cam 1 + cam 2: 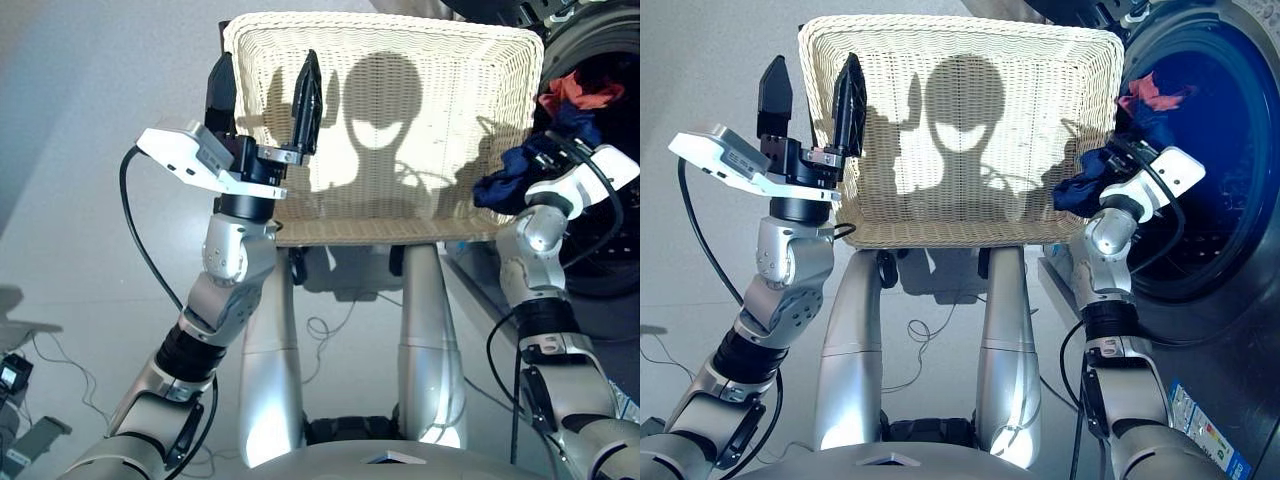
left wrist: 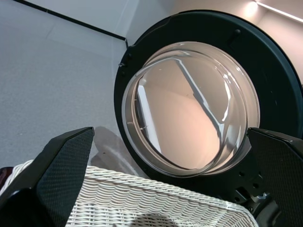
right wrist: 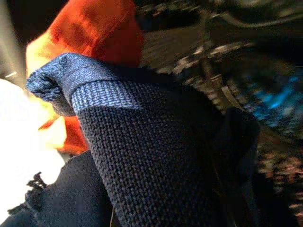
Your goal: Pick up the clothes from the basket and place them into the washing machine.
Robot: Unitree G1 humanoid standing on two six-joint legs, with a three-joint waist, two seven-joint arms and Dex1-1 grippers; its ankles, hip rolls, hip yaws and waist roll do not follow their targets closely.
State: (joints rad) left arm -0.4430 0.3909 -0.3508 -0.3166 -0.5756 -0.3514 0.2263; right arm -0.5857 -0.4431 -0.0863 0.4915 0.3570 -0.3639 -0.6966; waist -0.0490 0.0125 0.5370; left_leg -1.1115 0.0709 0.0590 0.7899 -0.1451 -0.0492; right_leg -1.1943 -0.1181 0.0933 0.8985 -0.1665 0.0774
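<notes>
Cream-white woven wicker basket point(image 1: 970, 120), upper centre of frame, no garment lying on its visible floor. Left gripper point(image 1: 805, 100), upper left at the basket's left rim: black fingers spread apart, nothing between them. Right gripper point(image 1: 1118, 165), right edge: dark navy knitted garment point(image 1: 1085, 190) bunched over it beside an orange-red garment point(image 1: 1152, 92) at the dark grey washing machine's point(image 1: 1230, 200) drum opening; finger state cannot be told.

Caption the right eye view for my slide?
Right gripper carries navy garment toward washing machine; basket empty.
</notes>
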